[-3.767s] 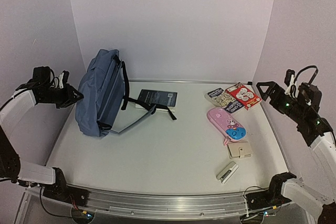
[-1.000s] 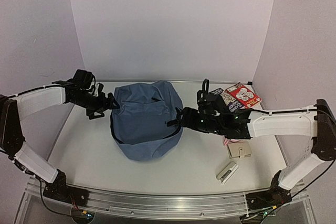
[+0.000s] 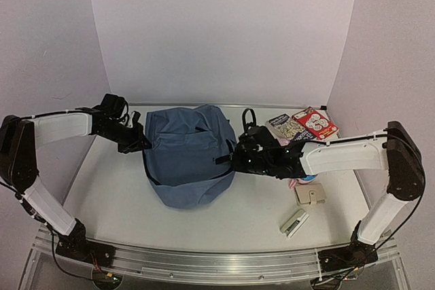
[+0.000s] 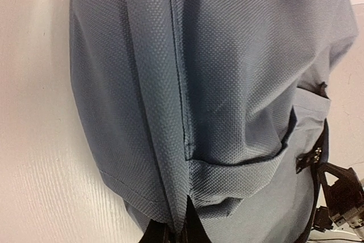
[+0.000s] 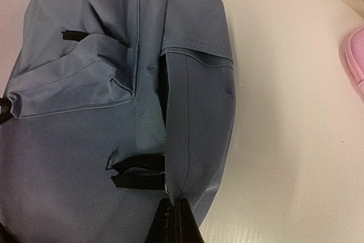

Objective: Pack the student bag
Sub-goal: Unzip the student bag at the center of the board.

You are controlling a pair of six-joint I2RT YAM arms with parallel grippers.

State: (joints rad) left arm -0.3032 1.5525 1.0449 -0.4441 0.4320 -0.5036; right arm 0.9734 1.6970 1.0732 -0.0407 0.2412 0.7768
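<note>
The large dusty-blue fabric backpack (image 3: 187,161) lies flat on the white counter (image 3: 109,191), left of centre, a slumped rounded mound with its narrower end toward the near edge. Its woven cloth is creased, with a pocket panel and a black zipper line on the upper face, a short black strap loop at its right side and a dark strap along its lower left edge. The left tool (image 3: 144,144) pinches a seam on its left flank, the right tool (image 3: 234,161) the fabric by the zipper end on its right

Overhead; wrist close-ups sharing student bag (image 3: 187,161)
</note>
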